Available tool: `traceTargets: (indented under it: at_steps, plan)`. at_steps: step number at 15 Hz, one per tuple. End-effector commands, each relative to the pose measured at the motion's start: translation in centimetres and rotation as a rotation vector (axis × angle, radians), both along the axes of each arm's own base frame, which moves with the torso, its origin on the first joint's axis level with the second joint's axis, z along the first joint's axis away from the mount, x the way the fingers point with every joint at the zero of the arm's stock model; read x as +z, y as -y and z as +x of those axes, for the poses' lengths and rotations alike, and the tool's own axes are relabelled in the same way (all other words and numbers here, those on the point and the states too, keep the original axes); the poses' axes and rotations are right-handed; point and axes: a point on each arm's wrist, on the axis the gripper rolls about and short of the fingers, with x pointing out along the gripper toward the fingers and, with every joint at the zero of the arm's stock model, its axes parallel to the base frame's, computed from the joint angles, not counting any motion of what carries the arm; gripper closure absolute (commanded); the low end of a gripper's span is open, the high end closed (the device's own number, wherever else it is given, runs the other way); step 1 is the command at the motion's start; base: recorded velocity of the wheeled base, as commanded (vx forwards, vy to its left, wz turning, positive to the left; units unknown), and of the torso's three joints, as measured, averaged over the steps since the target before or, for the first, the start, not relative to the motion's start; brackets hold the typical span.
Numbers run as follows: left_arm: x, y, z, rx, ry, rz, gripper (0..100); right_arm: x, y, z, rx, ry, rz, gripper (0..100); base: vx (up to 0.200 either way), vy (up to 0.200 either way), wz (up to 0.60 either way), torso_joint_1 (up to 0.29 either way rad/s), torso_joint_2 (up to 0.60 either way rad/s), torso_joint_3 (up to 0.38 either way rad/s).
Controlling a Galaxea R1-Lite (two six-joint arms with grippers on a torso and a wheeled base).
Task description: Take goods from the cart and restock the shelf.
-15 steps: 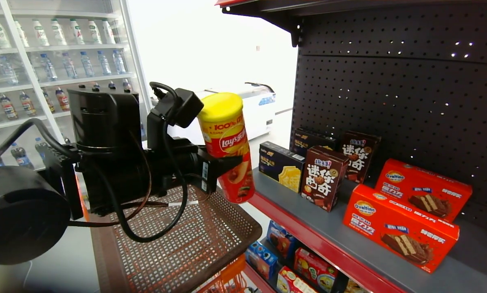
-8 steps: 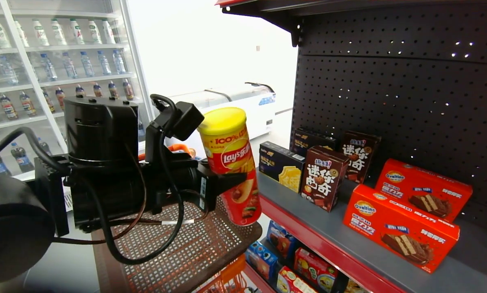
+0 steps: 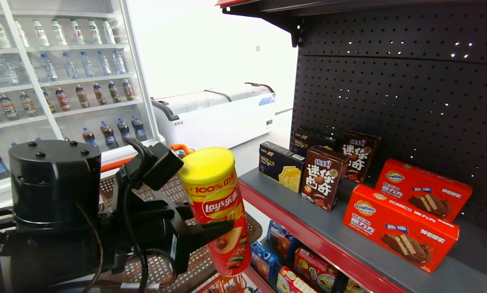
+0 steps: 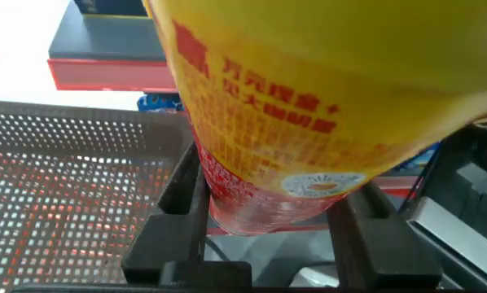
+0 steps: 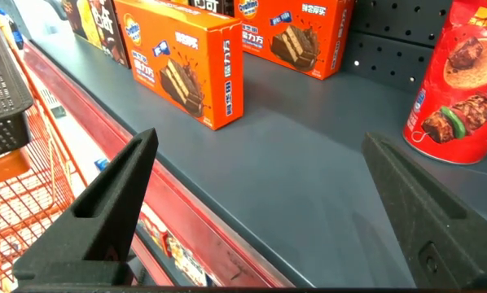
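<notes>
The chips can [image 3: 217, 203], yellow-lidded and slightly tilted, is clamped about its lower half by the left tool [image 3: 224, 232]. It is held above the cart's perforated basket [image 3: 162, 193], just off the red front edge of the shelf [image 3: 308, 221]. On the shelf, a dark blue box [image 3: 281, 166], brown chocolate boxes [image 3: 323, 178] and two orange wafer boxes [image 3: 400, 228] are stood upright. Snack packs [image 3: 312, 268] are kept on the lower shelf. The right tool [image 5: 260, 203] is held wide open, nothing grasped, over the grey shelf board, where a second chips can [image 5: 463, 73] is stood near the pegboard.
</notes>
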Motion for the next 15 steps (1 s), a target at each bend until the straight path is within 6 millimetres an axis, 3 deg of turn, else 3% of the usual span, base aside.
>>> traceTargets:
  at_steps: [1,15]
  plan:
    - [0.2,-0.3,-0.8,-0.007,0.009,-0.007,100,0.0,0.0,0.0,-0.001,0.002,0.000,0,0.000,0.000,0.00,0.000,0.00,0.000]
    - [-0.2,-0.8,-2.2,-0.028,0.006,-0.003,100,0.0,0.0,0.0,-0.001,0.000,0.000,0,0.000,0.000,0.00,0.000,0.00,0.000]
